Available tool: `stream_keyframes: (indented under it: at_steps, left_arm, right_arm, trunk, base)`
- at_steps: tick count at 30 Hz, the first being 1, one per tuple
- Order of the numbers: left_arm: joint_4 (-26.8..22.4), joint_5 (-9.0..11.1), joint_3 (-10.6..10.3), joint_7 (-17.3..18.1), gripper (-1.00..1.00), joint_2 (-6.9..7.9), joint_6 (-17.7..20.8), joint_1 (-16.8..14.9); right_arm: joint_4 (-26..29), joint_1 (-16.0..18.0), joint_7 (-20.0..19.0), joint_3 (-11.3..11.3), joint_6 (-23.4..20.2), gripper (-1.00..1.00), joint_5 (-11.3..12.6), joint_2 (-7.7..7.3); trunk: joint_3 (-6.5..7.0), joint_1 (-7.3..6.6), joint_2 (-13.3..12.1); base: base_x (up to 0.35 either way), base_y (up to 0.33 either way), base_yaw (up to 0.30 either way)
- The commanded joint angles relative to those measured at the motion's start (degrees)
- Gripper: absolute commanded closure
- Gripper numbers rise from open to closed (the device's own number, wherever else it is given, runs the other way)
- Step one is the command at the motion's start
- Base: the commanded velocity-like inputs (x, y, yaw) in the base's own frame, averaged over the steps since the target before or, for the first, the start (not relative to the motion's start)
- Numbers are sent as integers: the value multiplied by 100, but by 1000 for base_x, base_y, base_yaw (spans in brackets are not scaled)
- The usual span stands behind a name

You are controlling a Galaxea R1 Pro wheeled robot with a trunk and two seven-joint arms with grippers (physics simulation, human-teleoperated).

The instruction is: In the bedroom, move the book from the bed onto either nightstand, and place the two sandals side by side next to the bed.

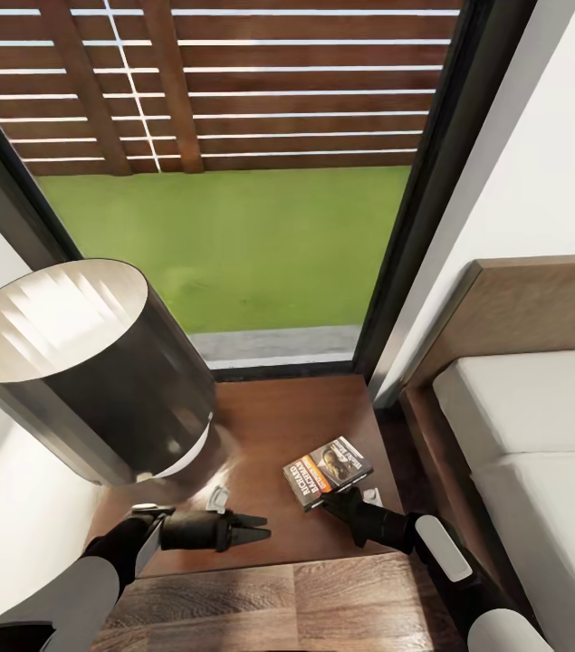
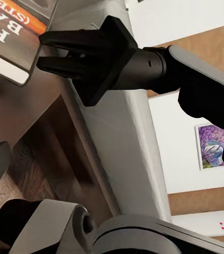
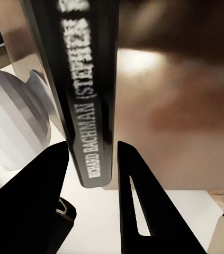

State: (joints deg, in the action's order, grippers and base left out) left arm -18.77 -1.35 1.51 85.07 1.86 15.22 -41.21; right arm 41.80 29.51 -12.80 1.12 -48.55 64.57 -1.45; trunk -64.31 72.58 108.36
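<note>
- The book [image 1: 327, 470] lies on the nightstand [image 1: 269, 426], with its near corner between the right gripper [image 1: 330, 497] fingers.
- In the right wrist view the book's spine [image 3: 88, 90] runs straight out from between the two fingers [image 3: 138, 196]; white lettering on it reads "RICHARD BACHMAN (STEPHEN", and the far end blurs out before the rest can be read.
- In that view narrow gaps show between the spine and each finger, so the right fingers stand around the book in a loosened pose; whether they touch it cannot be told.
- From the head view the cover shows an orange band with white "RICHARD BACHMAN" and a grey picture beside it; smaller print is too fine to read.
- The left wrist view catches one corner of the cover [image 2: 8, 32]: the orange band with "(STE" and large white letters cut off at the picture's edge.
- The left gripper [image 1: 255, 531] hovers over the front part of the surface, its fingers wide open with nothing between them, pointing toward the book.
- A lamp shade [image 1: 88, 371], dark outside and pale inside, hides the surface beyond the left fingers.
- The bed [image 1: 541, 426] lies past the right fingers, cut off at the picture's edge.
- A small white object [image 1: 217, 499] just beyond the left fingers is hard to make out.
</note>
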Motion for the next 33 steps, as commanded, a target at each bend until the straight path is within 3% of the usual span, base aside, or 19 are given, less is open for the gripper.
stream_keyframes:
  at_steps: [1,28,33]
  left_arm:
    - [-1,-15,15,23,-100,-1,60,-2]
    - [-4,-15,9,27,-100,-19,60,-2]
    - [-4,-15,7,27,-100,-19,60,-2]
  right_arm:
    - [-1,3,-39,11,-6,100,-24,-5]
    - [12,3,-39,11,-6,100,-24,-5]
    - [13,3,-39,11,-6,100,-24,-5]
  trunk:
    - [-3,-1,1]
    - [-57,65,122]
    - [-147,175,322]
  base:
    - [0,0,0]
    - [0,0,0]
    - [0,0,0]
